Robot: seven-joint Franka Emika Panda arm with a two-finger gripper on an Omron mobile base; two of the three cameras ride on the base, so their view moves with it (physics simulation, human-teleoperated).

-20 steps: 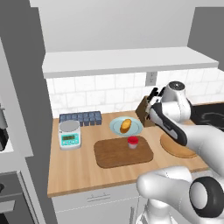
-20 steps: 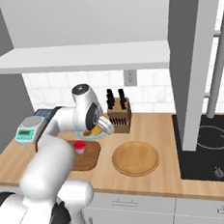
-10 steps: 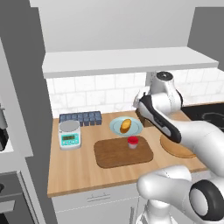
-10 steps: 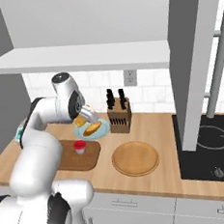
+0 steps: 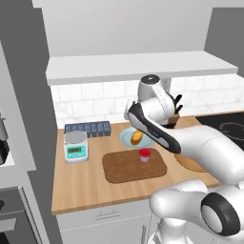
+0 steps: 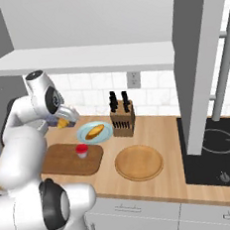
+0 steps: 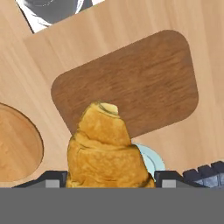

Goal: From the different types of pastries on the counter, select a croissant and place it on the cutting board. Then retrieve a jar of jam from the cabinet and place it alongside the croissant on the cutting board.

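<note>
**Carry phase.** Your arm has swung left, away from the knife block (image 6: 122, 120), over the last second. Its jaws are now above the worktop (image 5: 86, 190), pinching the croissant (image 7: 105, 148) at its broad end. The croissant is golden and ridged, and tapers to a pale tip aimed at the cutting board (image 7: 144, 83). The jam jar (image 5: 144, 155) already stands on that board, so lowering and release appear to be all that remains.
</note>
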